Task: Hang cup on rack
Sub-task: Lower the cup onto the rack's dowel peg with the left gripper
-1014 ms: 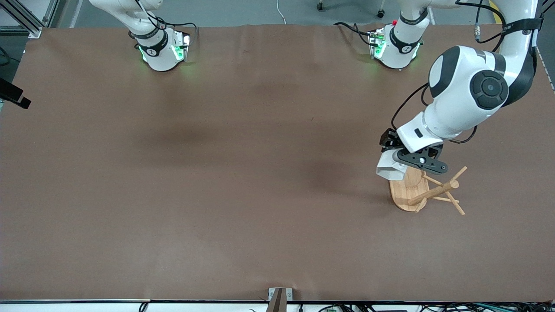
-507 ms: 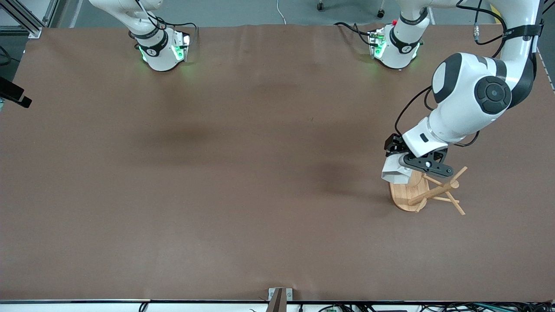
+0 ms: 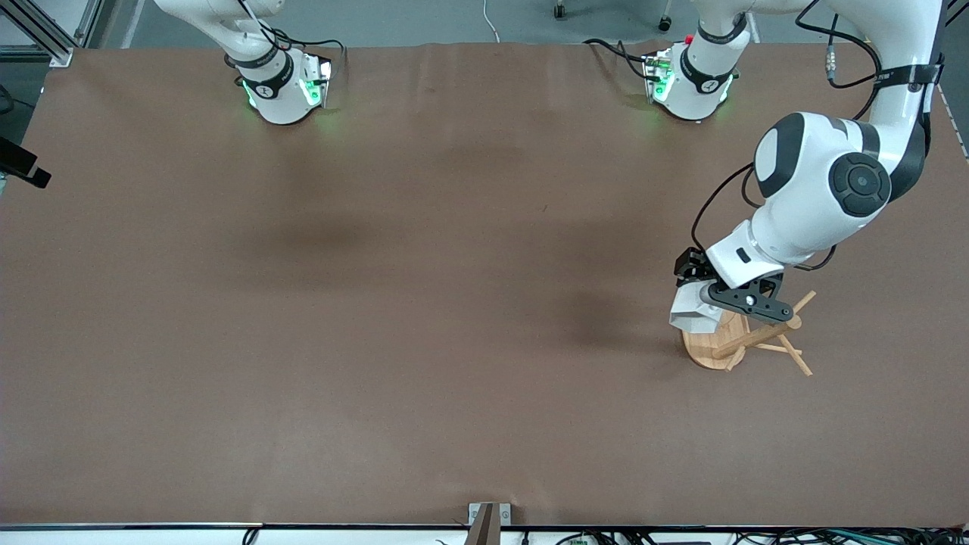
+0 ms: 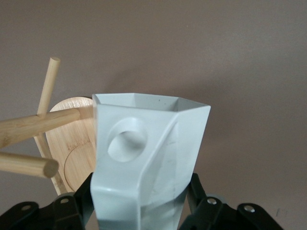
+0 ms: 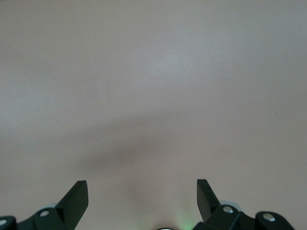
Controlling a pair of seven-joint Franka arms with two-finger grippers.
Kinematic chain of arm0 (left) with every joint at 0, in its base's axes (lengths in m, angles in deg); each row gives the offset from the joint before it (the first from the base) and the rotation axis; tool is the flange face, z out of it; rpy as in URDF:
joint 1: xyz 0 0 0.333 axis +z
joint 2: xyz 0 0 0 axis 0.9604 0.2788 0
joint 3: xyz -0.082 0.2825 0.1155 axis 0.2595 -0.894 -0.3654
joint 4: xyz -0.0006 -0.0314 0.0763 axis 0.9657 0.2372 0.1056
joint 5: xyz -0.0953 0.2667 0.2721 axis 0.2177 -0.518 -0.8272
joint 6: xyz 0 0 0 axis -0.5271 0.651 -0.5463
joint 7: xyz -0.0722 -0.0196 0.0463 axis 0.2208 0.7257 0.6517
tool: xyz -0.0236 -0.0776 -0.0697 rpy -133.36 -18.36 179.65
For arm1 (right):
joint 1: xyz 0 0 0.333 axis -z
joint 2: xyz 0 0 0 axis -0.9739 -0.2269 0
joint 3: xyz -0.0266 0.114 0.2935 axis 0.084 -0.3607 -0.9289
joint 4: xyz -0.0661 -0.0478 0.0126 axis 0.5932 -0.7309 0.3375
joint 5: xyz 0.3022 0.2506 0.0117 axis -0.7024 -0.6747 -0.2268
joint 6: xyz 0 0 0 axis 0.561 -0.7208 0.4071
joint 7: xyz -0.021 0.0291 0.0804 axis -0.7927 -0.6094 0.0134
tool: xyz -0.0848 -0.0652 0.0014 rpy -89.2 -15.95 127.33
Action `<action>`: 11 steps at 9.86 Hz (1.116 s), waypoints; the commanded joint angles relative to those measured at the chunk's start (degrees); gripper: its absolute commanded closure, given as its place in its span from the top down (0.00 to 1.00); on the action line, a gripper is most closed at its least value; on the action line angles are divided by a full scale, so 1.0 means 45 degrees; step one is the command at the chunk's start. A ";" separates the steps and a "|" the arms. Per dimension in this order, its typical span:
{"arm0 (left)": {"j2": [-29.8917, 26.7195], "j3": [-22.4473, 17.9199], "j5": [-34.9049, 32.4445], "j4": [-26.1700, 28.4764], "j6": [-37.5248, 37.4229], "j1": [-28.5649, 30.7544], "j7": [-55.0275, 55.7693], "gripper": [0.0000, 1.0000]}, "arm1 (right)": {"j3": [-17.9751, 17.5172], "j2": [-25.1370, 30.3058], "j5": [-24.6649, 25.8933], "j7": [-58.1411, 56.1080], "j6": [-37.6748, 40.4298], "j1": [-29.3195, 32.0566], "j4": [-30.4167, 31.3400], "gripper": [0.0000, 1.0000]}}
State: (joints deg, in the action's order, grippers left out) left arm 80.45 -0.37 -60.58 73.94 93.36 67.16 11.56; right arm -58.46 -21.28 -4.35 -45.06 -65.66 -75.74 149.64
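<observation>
a: front view first. where's the cup [image 3: 693, 312]?

b: up in the left gripper [image 3: 708, 297], over the oval base of the rack [image 3: 738, 337], at the left arm's end of the table. not hung on any peg yet.

a: so which step?

b: i judge it the lining-up step, with the cup carried to the rack but not threaded on.

a: left wrist view?

b: the fingers [image 4: 79, 196] are pinching the cup [image 4: 148, 158] by its lower body, mouth pointing away. the round hole in the handle [image 4: 127, 142] sits just beside the rack [image 4: 45, 139], whose pegs pass alongside and not through it (one peg end is close).

a: next move?

b: probably bring that hole onto a peg tip, then slide it on before letting go.

a: right wrist view?

b: the right gripper [image 5: 142, 194] waits, fingers spread wide over bare table [image 5: 153, 86].
</observation>
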 commanded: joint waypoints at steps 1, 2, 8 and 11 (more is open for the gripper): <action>0.0387 0.0002 -0.0092 0.0147 0.0480 0.0170 -0.0428 0.00 | 0.0113 0.0054 0.0196 -0.0126 0.0121 -0.0136 -0.0024 1.00; 0.0465 -0.0017 -0.0112 0.0108 0.0578 0.0190 -0.0526 0.00 | 0.0113 0.0054 0.0196 -0.0126 0.0121 -0.0156 -0.0024 1.00; 0.0505 -0.0174 -0.0093 -0.0088 0.0599 0.0463 -0.1130 0.01 | 0.0133 0.0054 0.0196 -0.0145 0.0102 -0.0117 -0.0043 1.00; 0.0505 -0.0174 -0.0073 -0.0068 0.0618 0.0639 -0.1171 0.01 | 0.0133 0.0054 0.0196 -0.0145 0.0121 -0.0156 -0.0043 1.00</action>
State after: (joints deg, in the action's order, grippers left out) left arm 81.37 -1.19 -60.58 73.39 95.45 69.88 7.06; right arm -58.21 -21.28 -4.35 -45.11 -65.64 -75.92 149.64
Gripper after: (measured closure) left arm 0.225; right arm 0.000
